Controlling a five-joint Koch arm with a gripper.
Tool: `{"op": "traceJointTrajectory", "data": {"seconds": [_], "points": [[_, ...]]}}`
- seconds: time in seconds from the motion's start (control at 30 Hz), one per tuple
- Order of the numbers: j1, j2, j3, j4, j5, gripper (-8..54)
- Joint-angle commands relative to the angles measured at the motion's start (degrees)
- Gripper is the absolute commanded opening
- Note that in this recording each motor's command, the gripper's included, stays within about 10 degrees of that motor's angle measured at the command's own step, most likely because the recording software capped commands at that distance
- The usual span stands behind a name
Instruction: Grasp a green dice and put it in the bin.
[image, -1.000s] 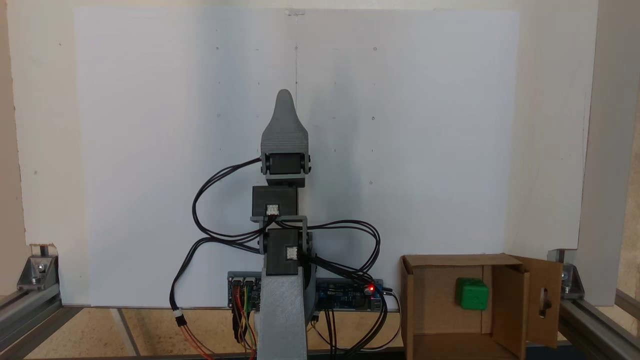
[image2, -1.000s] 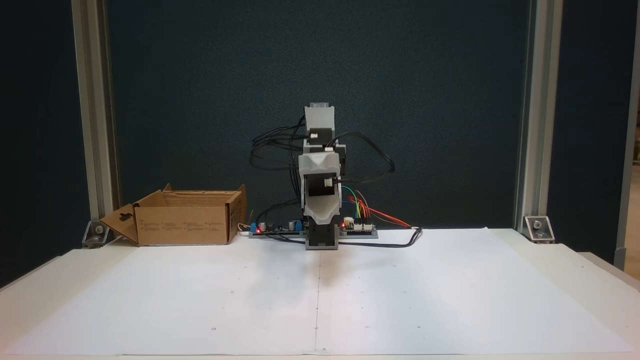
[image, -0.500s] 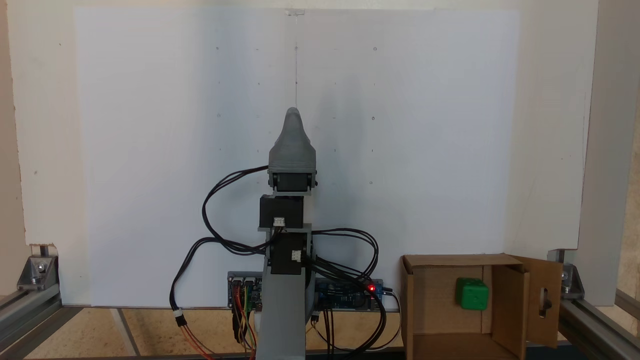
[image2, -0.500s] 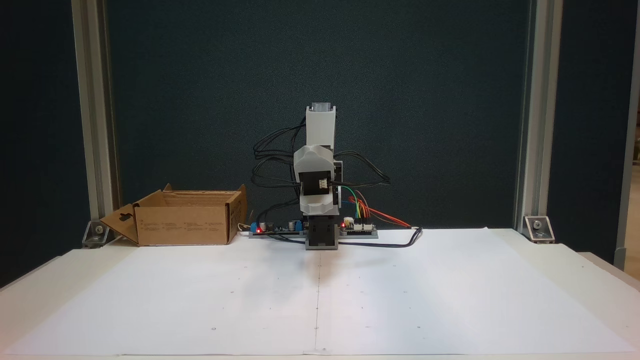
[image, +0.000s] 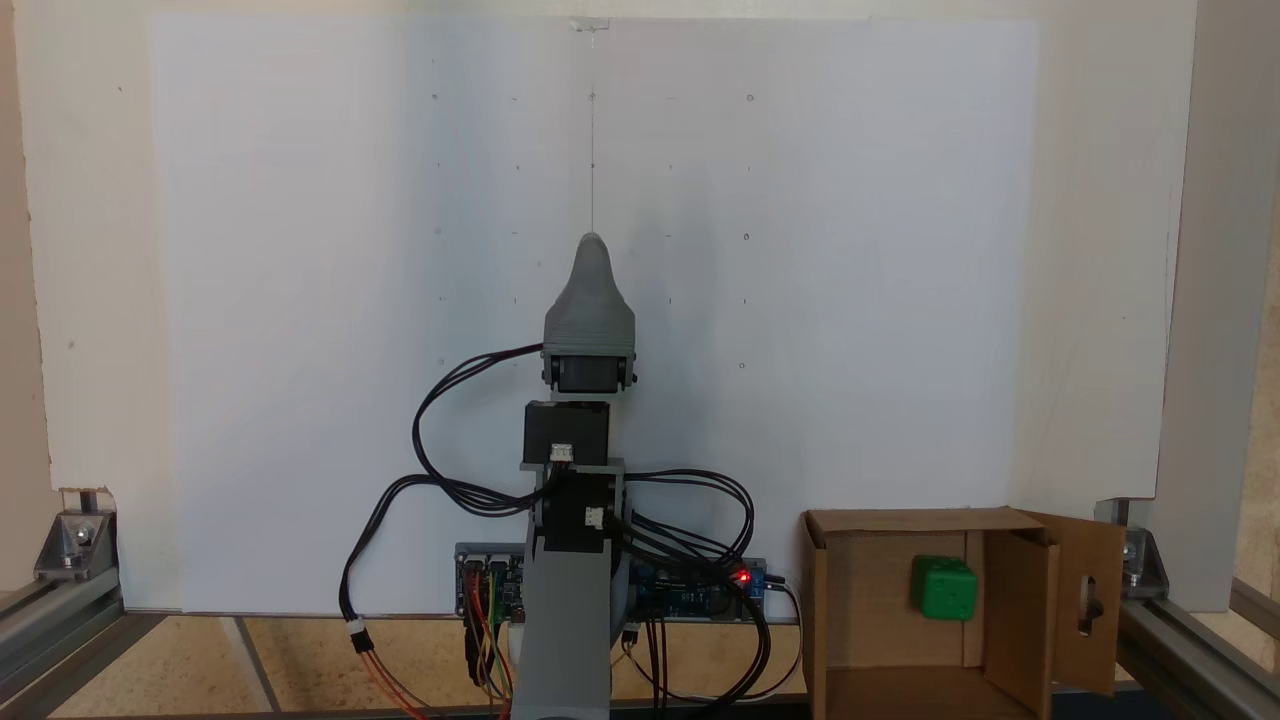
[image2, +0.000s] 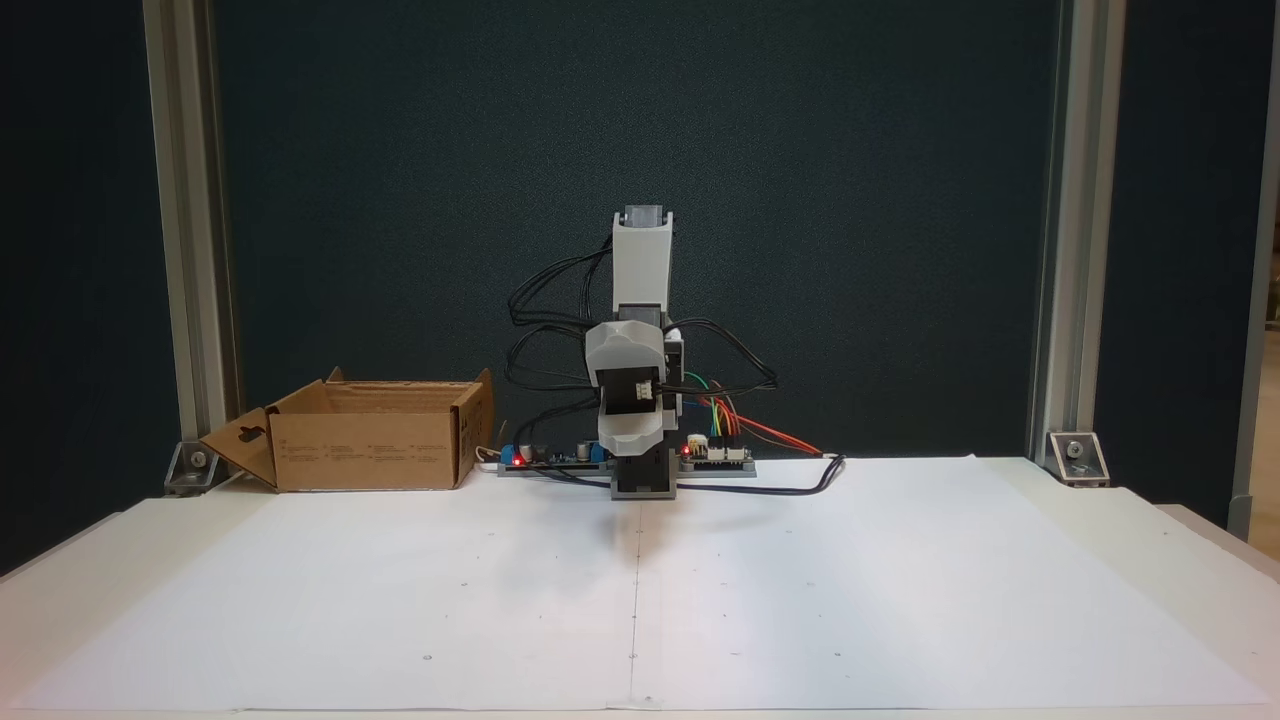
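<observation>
Sitting inside the bin (image: 900, 640) at the lower right of a fixed view: the green dice (image: 944, 588), resting on the cardboard floor near the inner flap, apart from the walls. Standing at the left of the other fixed view, on the counter (image2: 400, 600) beside the circuit boards (image2: 540, 455): the same bin (image2: 370, 450), flaps open, contents hidden by its wall there.

Folding over the base at frame centre: the arm (image: 570, 500), with the pincer (image: 592, 250) pointing toward the top of the frame over the white paper (image: 300, 300), well apart from the bin. Showing as one grey tip, one jaw behind the other, so cannot tell whether together or apart; nothing green visible at the tip.

Judging the drop as done and the step as parking. Calling for nothing further beyond settling at rest, keeping cables (image: 440, 440) clear.
</observation>
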Motion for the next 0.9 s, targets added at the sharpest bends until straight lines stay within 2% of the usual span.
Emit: {"op": "traceJointTrajectory", "data": {"seconds": [0.0,0.87], "points": [[0.35,6.68,-0.88,-4.48,-1.23,43.9],[0.26,6.68,4.39,-10.63,-1.58,44.0]]}}
